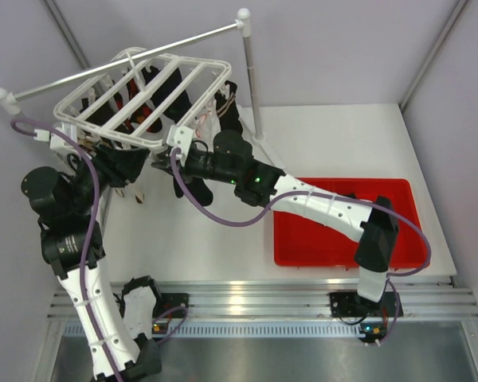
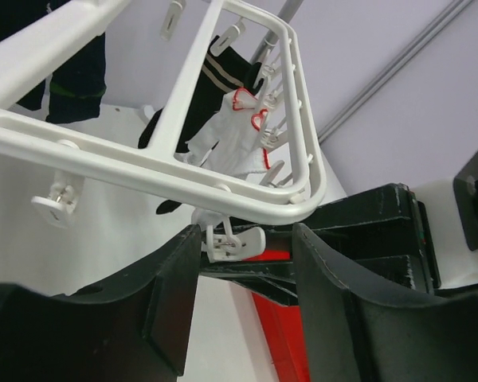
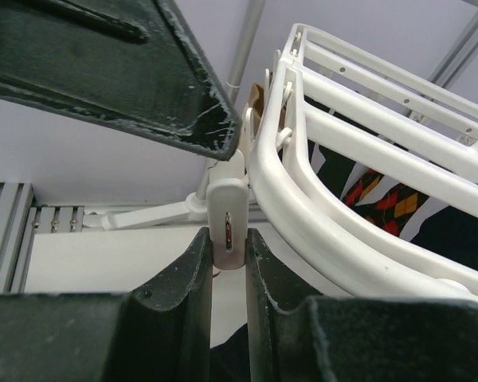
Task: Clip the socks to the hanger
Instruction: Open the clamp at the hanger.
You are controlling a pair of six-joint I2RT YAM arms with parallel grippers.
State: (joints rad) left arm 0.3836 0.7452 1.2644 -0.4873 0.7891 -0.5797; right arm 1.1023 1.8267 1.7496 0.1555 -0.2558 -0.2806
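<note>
Socks [image 2: 217, 79]: a black, pale-striped one hangs under the hanger [image 2: 127, 163], among other socks. In the top view the frame sits at 10–11 o'clock of the table, hooked on the grey rail [image 1: 199, 33].

Right gripper [image 3: 227, 239]: clenched on a white clip [image 3: 225, 203] at the frame's 5 o'clock corner. Cannot tell whether fabric sits in that clip.

Left gripper [image 2: 245, 239]: released and empty, with a dangling corner clip [image 2: 231, 245] between its fingers but ungripped.

Risks (judgement):
- The right pinch could slip off the narrow clip, which would then snap shut with no sock in it.
- Either arm could nudge the tilted frame, making it swing on the rail and shed socks.
- The arms are crowded under one corner, so they could collide.

Writing: none legible.
</note>
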